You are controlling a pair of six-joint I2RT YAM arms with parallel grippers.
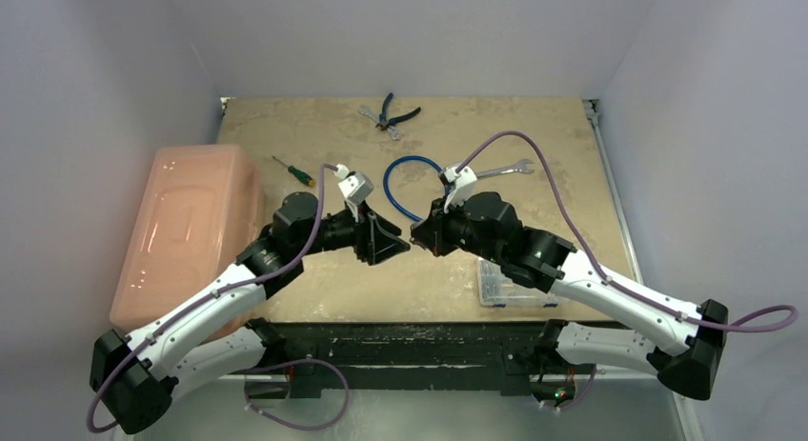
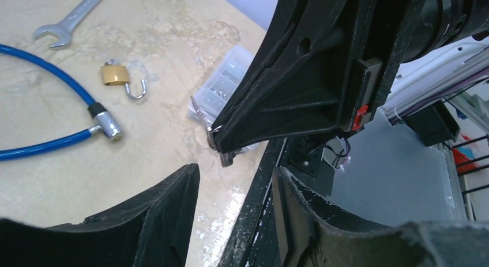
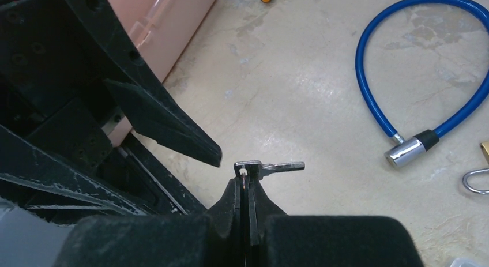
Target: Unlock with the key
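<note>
The right hand (image 3: 245, 183), pressed together, pinches the key (image 3: 277, 166) above the counter (image 3: 300, 76). The left hand (image 2: 233, 175) is half spread, with its tips just beside the key. Align the key flat between the left hand's pads, and release the right hand only once that grip is firm.

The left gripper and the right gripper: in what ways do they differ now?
The right gripper is shut, while the left gripper stands open. The right gripper pinches the key by one end; the left gripper holds nothing. The left gripper points right and the right gripper points left. Both are black, their tips close together above the table.
</note>
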